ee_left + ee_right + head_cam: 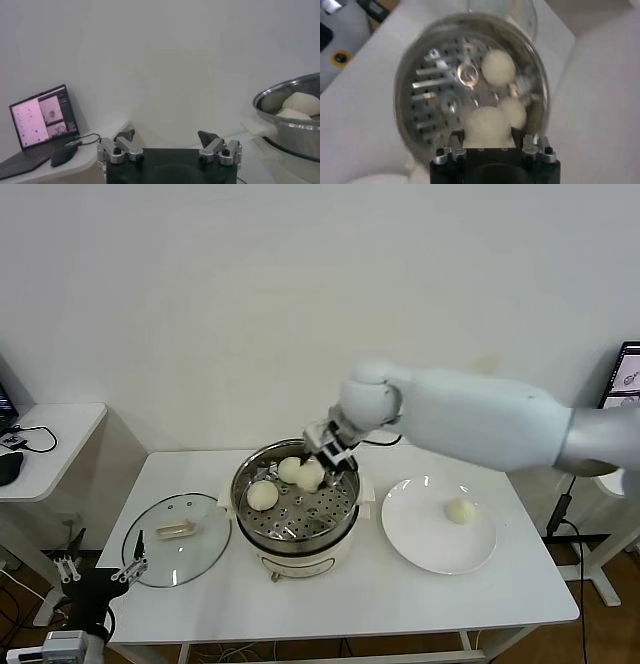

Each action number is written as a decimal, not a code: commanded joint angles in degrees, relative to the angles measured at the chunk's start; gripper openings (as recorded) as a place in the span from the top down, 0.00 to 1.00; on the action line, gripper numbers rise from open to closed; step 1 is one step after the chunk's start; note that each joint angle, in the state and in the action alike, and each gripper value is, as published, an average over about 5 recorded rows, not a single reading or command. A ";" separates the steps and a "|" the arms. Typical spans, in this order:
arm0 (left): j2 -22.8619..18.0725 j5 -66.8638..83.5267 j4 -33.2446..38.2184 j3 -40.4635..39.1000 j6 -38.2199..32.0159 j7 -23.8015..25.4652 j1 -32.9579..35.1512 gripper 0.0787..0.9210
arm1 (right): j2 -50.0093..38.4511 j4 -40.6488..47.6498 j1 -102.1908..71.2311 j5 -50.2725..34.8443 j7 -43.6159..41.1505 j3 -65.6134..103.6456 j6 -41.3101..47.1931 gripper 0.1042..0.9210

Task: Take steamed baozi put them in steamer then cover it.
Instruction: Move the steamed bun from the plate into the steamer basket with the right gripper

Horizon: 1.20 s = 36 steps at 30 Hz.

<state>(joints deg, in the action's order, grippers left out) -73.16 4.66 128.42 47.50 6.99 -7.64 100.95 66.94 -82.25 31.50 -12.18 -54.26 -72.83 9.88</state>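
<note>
The steamer point(297, 536) stands mid-table, uncovered, with two baozi point(263, 495) point(290, 470) lying on its perforated tray point(440, 85). My right gripper point(325, 459) hangs over the pot's far side, shut on a third baozi point(311, 475). In the right wrist view that baozi point(487, 127) fills the gap between the fingers of the right gripper point(491, 137), just above the tray, beside the two resting ones point(498, 66) point(514, 111). Another baozi point(460, 510) lies on the white plate point(425, 544). The cover point(178, 554) lies flat left of the steamer. My left gripper point(98, 569) is parked well above the table's left corner, open and holding nothing point(171, 137).
A white side table point(55, 434) stands at the far left with a laptop point(42, 117) and a mouse point(64, 155) on it. The steamer's rim point(292, 125) shows off to one side of the left gripper. A monitor edge point(625, 374) is at the far right.
</note>
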 commanded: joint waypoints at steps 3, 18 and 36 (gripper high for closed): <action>-0.51 -0.09 -0.15 0.28 0.01 0.02 0.06 0.12 | 4.69 0.28 -3.39 6.54 1.15 -2.54 -9.52 0.38; -1.30 -0.17 -0.18 0.57 -0.06 0.00 0.23 0.12 | 4.64 -0.47 -4.26 16.09 0.87 -3.61 -15.76 0.37; -1.03 -0.07 -0.24 0.37 -0.05 0.03 -0.13 0.12 | 3.22 -2.96 -2.60 14.12 0.61 -3.28 -15.52 0.17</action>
<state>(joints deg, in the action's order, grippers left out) -74.21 4.58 128.16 47.90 6.95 -7.64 100.80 70.33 -84.77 28.55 1.68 -53.61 -75.98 -4.89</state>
